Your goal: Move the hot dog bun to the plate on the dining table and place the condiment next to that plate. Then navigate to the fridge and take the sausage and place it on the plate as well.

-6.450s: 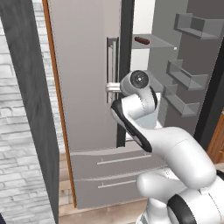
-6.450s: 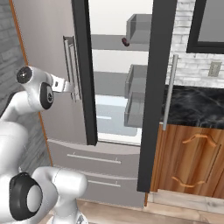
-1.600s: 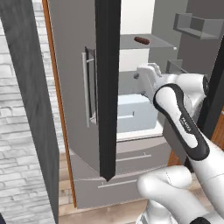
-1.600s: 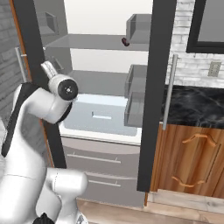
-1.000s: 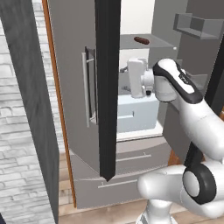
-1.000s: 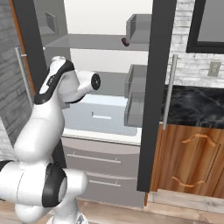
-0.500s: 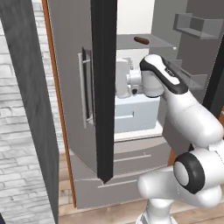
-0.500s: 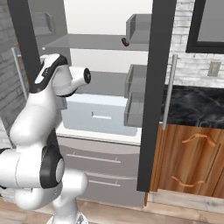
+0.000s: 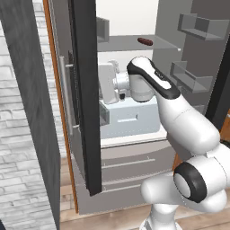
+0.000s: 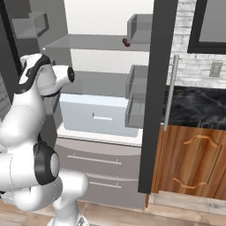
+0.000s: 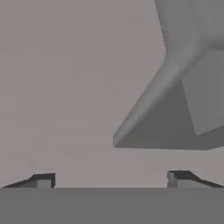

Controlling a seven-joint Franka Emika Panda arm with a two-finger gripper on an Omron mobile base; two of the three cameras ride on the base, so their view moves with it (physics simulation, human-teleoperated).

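Observation:
The fridge (image 9: 130, 167) stands with both doors swung wide. On its upper glass shelf lies the sausage (image 9: 144, 41), a short dark reddish-brown cylinder, also seen near the right door's bins (image 10: 125, 42). My white hand (image 9: 108, 83) is inside the fridge, below and left of the sausage, pointing at the inner face of the left door (image 9: 84, 112). In the hand view my gripper (image 11: 111, 179) is open with nothing between its fingertips (image 11: 43, 179), facing grey door lining and a door bin (image 11: 175, 109). The bun, plate, condiment and dining table are out of view.
A pale drawer box (image 9: 132, 119) sits under the shelf, above two wide grey drawers (image 10: 95, 161). The right door (image 10: 152, 110) carries several bins (image 9: 193, 27). A black marble counter on wooden cabinets (image 10: 194, 145) stands to the right, a brick wall (image 9: 22, 134) to the left.
My arm has swung left inside the fridge, pushing the left door further open. The gripper stayed open. The sausage has not moved.

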